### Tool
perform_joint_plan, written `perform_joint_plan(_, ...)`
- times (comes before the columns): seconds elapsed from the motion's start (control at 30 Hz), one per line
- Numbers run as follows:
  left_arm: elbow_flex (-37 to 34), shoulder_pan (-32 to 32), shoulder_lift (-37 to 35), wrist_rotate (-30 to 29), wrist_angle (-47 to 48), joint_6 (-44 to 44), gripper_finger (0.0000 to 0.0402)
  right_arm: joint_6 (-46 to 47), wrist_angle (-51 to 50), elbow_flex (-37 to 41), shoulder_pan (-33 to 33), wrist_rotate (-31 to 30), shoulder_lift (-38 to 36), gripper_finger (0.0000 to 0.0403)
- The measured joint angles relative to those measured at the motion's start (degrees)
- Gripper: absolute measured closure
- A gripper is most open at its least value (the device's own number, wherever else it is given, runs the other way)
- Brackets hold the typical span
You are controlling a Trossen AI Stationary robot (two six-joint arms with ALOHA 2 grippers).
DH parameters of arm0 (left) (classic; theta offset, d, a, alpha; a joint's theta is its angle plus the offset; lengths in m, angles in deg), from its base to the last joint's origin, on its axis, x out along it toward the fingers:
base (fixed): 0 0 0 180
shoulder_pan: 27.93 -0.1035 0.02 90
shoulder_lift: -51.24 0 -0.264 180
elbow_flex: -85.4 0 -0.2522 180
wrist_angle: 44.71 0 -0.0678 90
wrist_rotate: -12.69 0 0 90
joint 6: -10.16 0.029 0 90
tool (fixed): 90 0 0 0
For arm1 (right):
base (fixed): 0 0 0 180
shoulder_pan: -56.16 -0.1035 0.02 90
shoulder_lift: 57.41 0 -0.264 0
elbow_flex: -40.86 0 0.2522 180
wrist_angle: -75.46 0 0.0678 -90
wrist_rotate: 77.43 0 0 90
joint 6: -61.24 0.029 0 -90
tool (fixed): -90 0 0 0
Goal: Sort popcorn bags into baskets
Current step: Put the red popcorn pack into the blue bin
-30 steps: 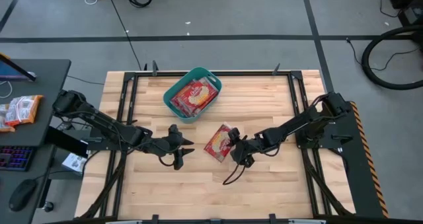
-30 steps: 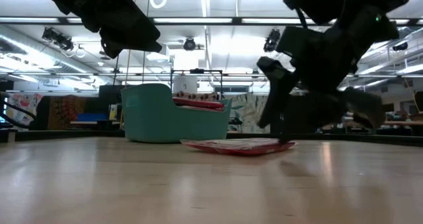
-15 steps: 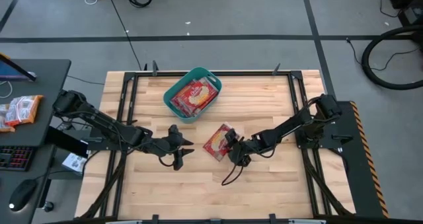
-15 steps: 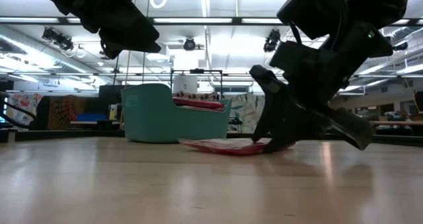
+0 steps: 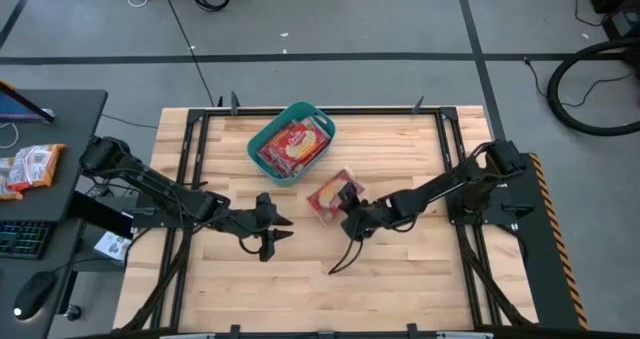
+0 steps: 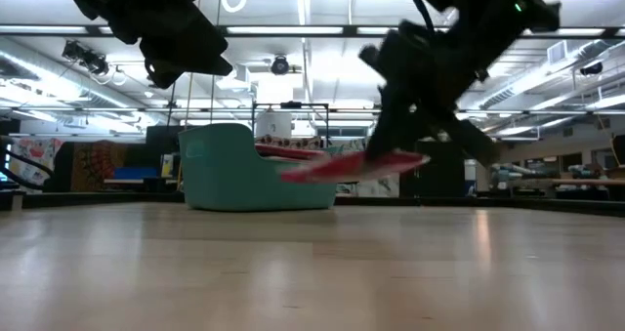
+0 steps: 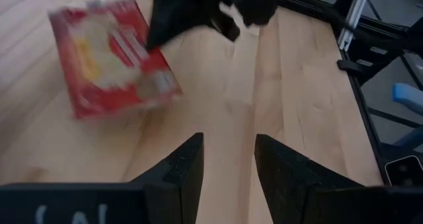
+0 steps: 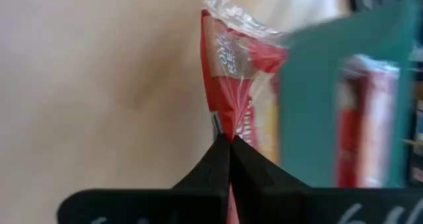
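Observation:
One red popcorn bag [image 5: 331, 196] with a cream label hangs just above the table's middle, with my right gripper [image 5: 350, 216] shut on it; it also shows in the low view [image 6: 350, 166] and the left wrist view [image 7: 109, 55]. The teal basket [image 5: 262, 139] stands at the far middle on its base, with more red popcorn bags [image 5: 295, 144] lying inside. My left gripper [image 5: 272, 230] hovers open over the wood to the left of the held bag, nothing between its fingers [image 7: 182, 174]. My right gripper pinches the bag's near-right edge [image 8: 227, 126] between its two shut fingers. The fingers come slanting down from the table's right side. The bag is lifted clear of the table, close to level, its free end [image 6: 293, 174] drooping slightly toward the basket.
Bare wooden table top [image 5: 400, 279] lies around both arms. A black frame [image 5: 195, 129] runs along the table's edges. On a dark side desk to the left lies an orange-white snack packet [image 5: 30, 166], beside a keyboard and a mouse.
My right gripper has shut on the popcorn bag's edge and gone up and a little toward the basket. The bag, which lay flat on the table, is now lifted clear and has shifted toward the far edge.

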Motion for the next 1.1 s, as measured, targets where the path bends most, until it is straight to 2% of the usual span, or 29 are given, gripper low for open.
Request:
perform_joint_plan(0.2, 0.0, 0.2, 0.0, 0.0, 1.7, -2.1, 0.0260, -5.8, -2.4, -4.5, 2.5, -7.9, -5.1, 0.0397)
perform_joint_plan(0.3, 0.0, 0.2, 0.0, 0.0, 2.6, -2.8, 0.0260, -10.1, -1.6, -6.3, 4.5, -8.8, -7.2, 0.0397)
perform_joint_plan(0.4, 0.0, 0.2, 0.0, 0.0, 2.6, -3.2, 0.0260, -15.7, 2.8, -7.8, 7.6, -4.6, -7.8, 0.0397)
perform_joint_plan(0.53, 0.0, 0.2, 0.0, 0.0, 2.6, -3.6, 0.0260, -23.2, 10.0, -8.1, 13.1, 6.4, -6.5, 0.0396)
perform_joint_plan(0.77, 0.1, 0.2, 0.0, 0.0, 3.0, -3.8, 0.0260, -31.6, 21.3, -8.2, 20.1, 14.4, 0.9, 0.0395)
perform_joint_plan(1.0, 0.1, 0.2, 0.0, 0.0, 3.0, -3.7, 0.0260, -32.1, 21.8, -16.1, 24.8, 16.0, 8.8, 0.0394)
perform_joint_plan(1.1, 0.1, 0.2, 0.0, 0.0, 3.3, -3.8, 0.0260, -32.1, 18.1, -20.1, 26.0, 16.0, 11.5, 0.0384)
